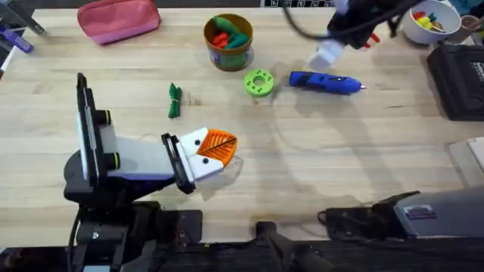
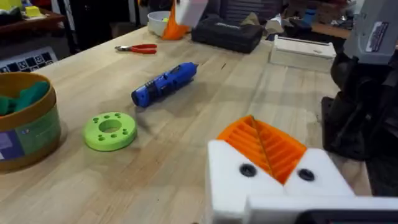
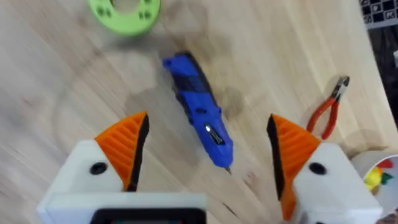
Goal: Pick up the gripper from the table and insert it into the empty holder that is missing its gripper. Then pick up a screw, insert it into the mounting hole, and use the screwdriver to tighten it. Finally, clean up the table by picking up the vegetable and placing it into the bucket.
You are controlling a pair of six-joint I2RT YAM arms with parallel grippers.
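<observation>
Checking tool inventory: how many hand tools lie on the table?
2. The blue electric screwdriver lies right of the green disc; the red-handled pliers lie beyond it, toward the white bowl. Others may hide under the right arm.

Blue screwdriver (image 2: pixel 165 84) lies beside green disc (image 2: pixel 111 130), bucket (image 2: pixel 28 127) near.

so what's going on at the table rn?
The right gripper is open and hovers over the blue screwdriver, which lies flat on the table beside the green disc. The left gripper sits low near the middle of the table with orange pads on its white fingers, holding nothing that I can see. The dark-green vegetable lies loose on the wood, not yet in the bucket, which already holds red and green toy pieces.
</observation>
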